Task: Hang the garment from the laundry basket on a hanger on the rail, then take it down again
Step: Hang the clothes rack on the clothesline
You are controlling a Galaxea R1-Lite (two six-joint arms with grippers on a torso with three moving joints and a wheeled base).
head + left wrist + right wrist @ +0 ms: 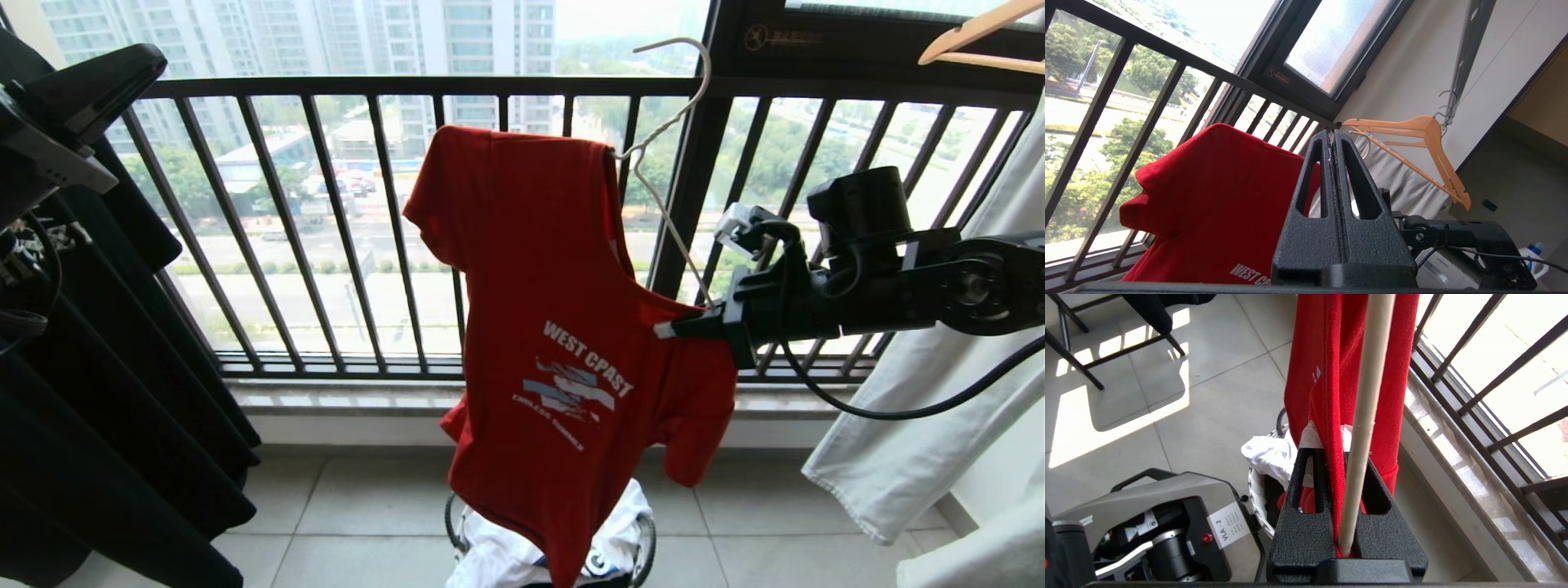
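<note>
Many pale floor tiles (367, 523), balcony railing (326, 86)

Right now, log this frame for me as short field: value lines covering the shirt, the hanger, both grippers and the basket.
garment: red T-shirt draped on the hanger, tilted, above the basket
hanger: off-white hanger, hook free, not on a rail
right gripper: shut on hanger rod and shirt fabric
left gripper: shut, empty, apart from the shirt
laundry basket: on floor tiles, white garment inside

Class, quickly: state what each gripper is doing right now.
Left gripper: shut, holding nothing.
Right gripper: shut on the hanger and the red T-shirt.
</note>
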